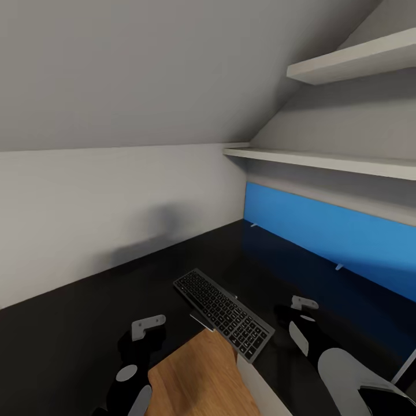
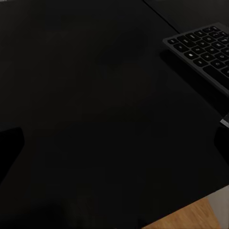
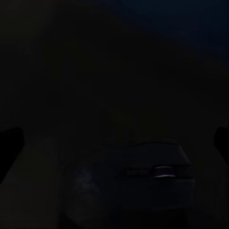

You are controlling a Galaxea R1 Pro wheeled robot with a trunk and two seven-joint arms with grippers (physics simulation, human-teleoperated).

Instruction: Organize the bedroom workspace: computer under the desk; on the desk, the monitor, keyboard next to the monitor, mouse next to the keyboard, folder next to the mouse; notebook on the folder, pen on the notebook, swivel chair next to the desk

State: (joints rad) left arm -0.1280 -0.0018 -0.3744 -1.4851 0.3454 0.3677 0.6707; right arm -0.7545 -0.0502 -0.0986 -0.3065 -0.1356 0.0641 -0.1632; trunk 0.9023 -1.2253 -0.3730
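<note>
Right gripper (image 3: 116, 143): jaws spread, two dark fingertips (image 3: 9, 145) at opposite edges of the right wrist view, nothing pinched between them. Beyond them lies one mouse (image 3: 152, 179), a low rounded black body on the black surface, legible mainly by a thin pale glint at its wheel. Its outline is hard to separate from the gloss beneath it, and whether the fingers touch it cannot be told. In the head view the right gripper (image 1: 303, 303) hangs low over the surface, black with a small grey plate, and covers the spot below it. Left gripper (image 1: 147, 329): one dark finger (image 2: 9, 152) shows at the edge of the left wrist view, well off the middle, so the jaws stand apart. The mate shows dark at the opposite edge, and nothing is held. One keyboard (image 1: 222, 315) lies between the two grippers, apart from both: a slim, flat, dark grey frame with rows of black keys, set at a slant on the desk (image 1: 69, 346). Its near end reaches the surface's inner edge and seems to overhang it. The left wrist view cuts the keyboard (image 2: 202, 47) off at one corner. The desk is glossy black, smooth and reflective. Honey-coloured wood floor (image 1: 196, 375) shows in its inner angle. Behind runs one bright blue wall panel (image 1: 323, 231), with two flat white shelves (image 1: 323, 160) above it under a sloped pale ceiling.
</note>
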